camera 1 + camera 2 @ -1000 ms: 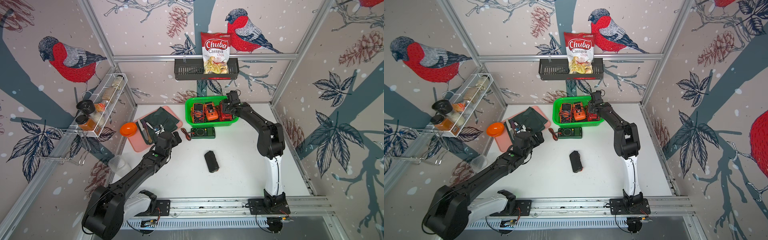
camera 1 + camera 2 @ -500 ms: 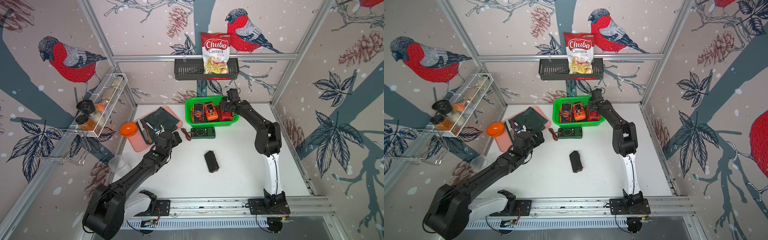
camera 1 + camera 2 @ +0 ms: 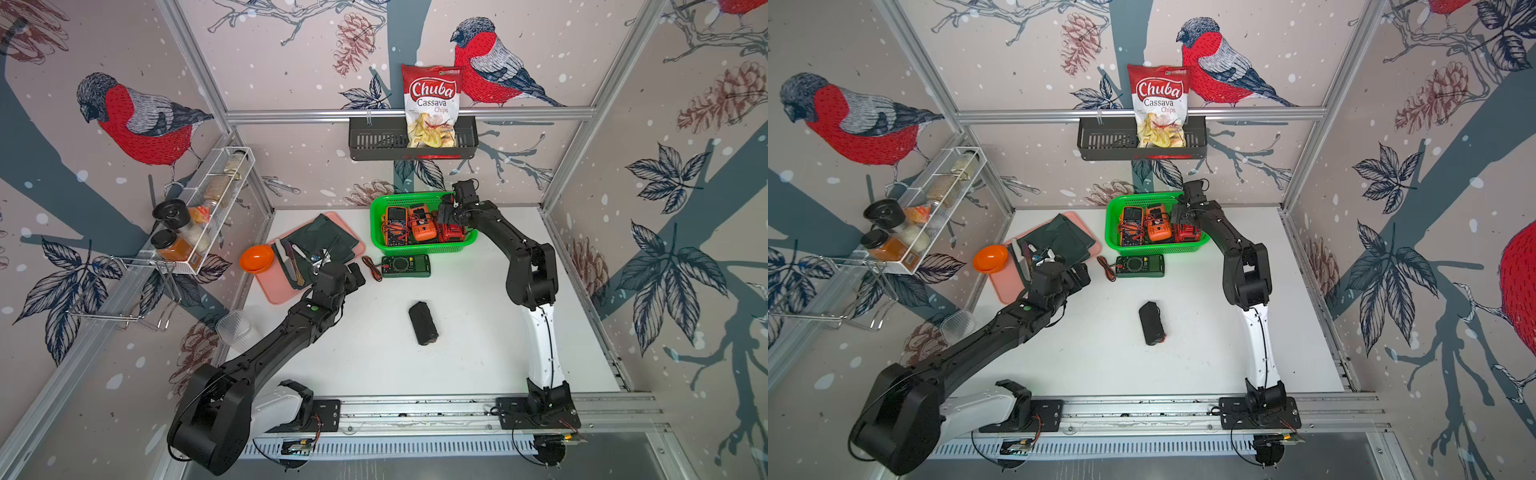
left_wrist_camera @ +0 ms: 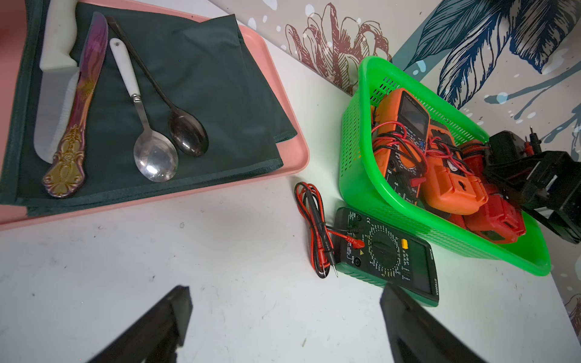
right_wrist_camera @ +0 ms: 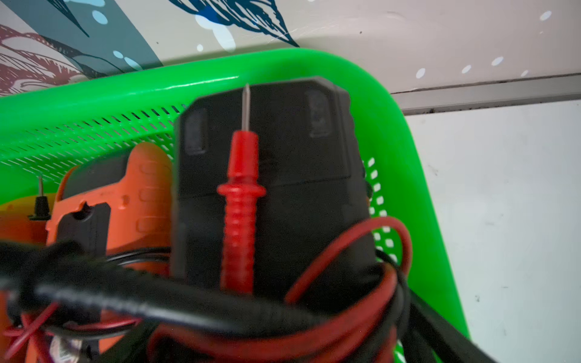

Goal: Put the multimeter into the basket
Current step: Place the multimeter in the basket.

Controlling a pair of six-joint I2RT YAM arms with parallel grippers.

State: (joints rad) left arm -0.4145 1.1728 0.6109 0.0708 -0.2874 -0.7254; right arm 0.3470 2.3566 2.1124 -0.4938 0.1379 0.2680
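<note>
pink tray (image 3: 276, 290) lay at worktop's (image 3: 457, 353) left, dark green cloth (image 4: 195, 78) over it | ornate knife (image 4: 78, 103), white-handled spoon (image 4: 147, 132), dark spoon (image 4: 176, 113) lay side by side on cloth | orange bowl (image 3: 257, 258) sat at tray's edge | chips bag (image 3: 432, 108) stood in dark wall shelf (image 3: 374, 141)

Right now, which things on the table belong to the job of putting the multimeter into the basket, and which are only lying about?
For the job: green basket; green multimeter on the table beside it; orange multimeters already inside.

Lying about: pink tray; orange bowl; chips bag on the wall shelf; black block on the table, unclear what it is.
</note>
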